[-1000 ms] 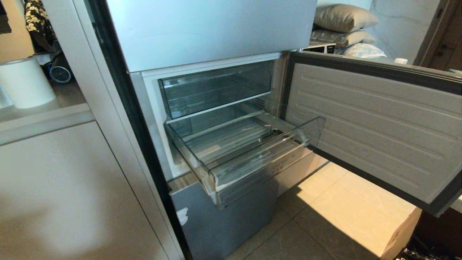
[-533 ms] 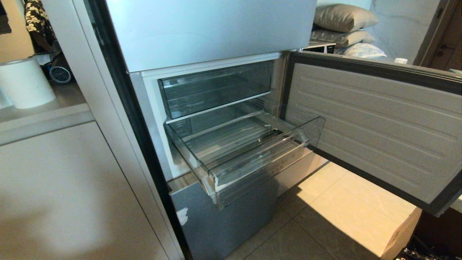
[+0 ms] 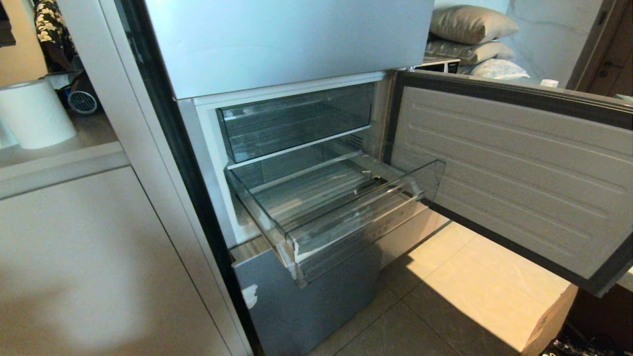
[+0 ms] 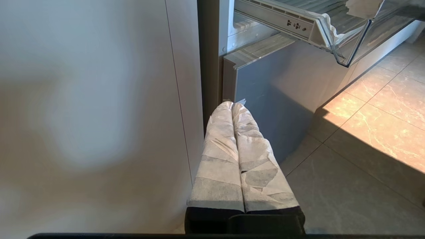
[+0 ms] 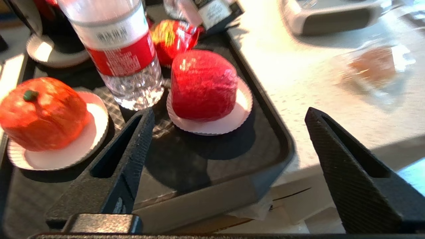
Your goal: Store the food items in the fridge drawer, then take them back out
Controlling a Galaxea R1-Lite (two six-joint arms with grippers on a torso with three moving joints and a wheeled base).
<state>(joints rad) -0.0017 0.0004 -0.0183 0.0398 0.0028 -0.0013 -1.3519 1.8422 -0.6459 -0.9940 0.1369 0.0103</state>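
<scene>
The fridge (image 3: pixel 277 44) stands with its lower door (image 3: pixel 514 173) swung wide, and the fridge drawer (image 3: pixel 341 198), clear plastic with a ribbed floor, is pulled out beneath another clear drawer (image 3: pixel 296 121) that sits pushed in; nothing lies in the pulled-out one. Off at the side, a pale worktop (image 5: pixel 318 86) carries a black tray (image 5: pixel 272 126). On the tray stand a water bottle (image 5: pixel 119 49), a crinkled red packet (image 5: pixel 174 36) behind it, and the two food items, an orange-red fruit (image 5: pixel 41 113) and a red fruit (image 5: pixel 202 86), each on a white paper liner. The right gripper (image 5: pixel 229 113) hovers over the tray's near edge, jaws spread wide and empty. The left gripper (image 4: pixel 233 105) hangs low beside the fridge's bottom panel, its wrapped jaws pressed together, holding nothing.
</scene>
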